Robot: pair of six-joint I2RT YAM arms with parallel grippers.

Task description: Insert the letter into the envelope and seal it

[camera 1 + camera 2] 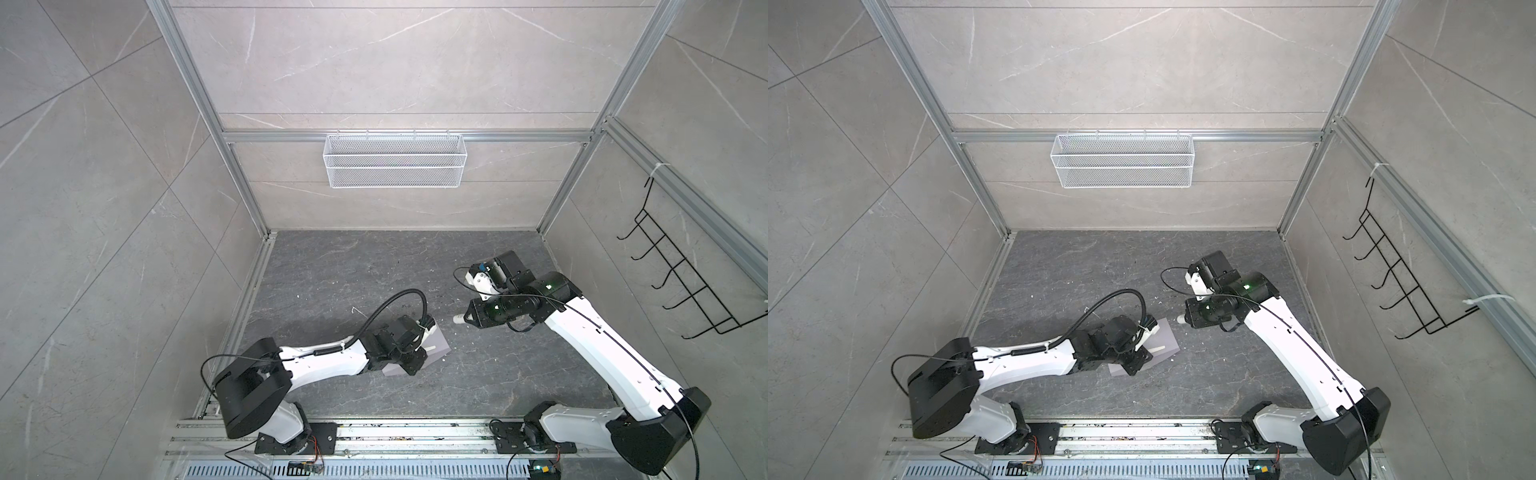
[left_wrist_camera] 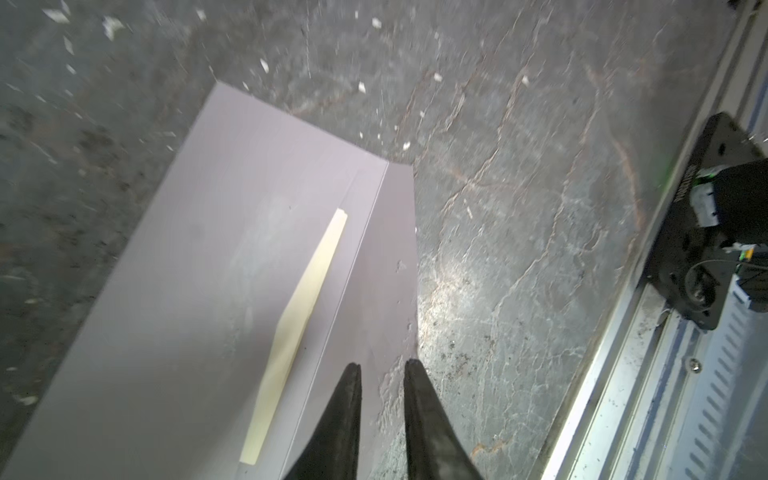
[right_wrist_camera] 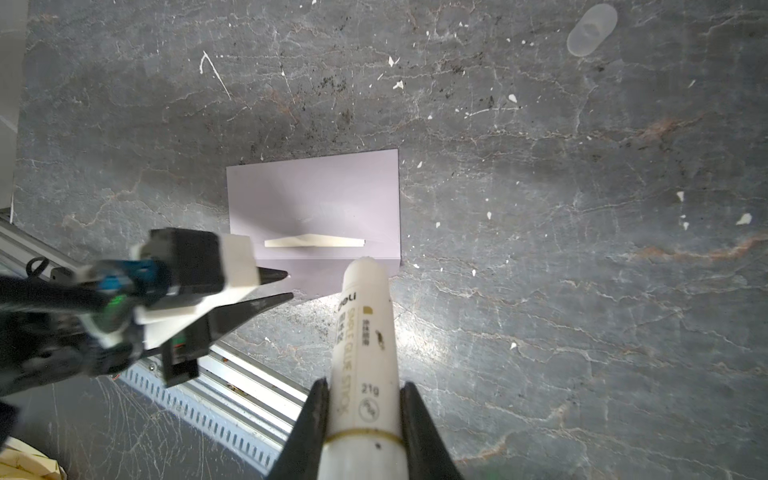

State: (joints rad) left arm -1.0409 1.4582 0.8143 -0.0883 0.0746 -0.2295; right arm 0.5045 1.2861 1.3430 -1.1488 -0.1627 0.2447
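Lying flat: lavender envelope (image 2: 208,270), cream strip (image 2: 299,316); L claw (image 2: 382,363) spread, R claw (image 3: 363,384) pinching glue stick (image 3: 363,324).

There were two hands, a left hand (image 2: 382,363) and a right hand (image 3: 365,383). One envelope (image 2: 187,270) lay beneath the left hand. One glue stick (image 3: 365,324) sat in the right hand. One basket (image 1: 395,166) and one rack (image 1: 685,261) hung beyond both.

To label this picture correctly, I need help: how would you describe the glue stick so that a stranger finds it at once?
On the dark stone table, find the right pincer: it is shut on the glue stick, near the lavender-grey envelope. It is the only white round tube with printed lettering.
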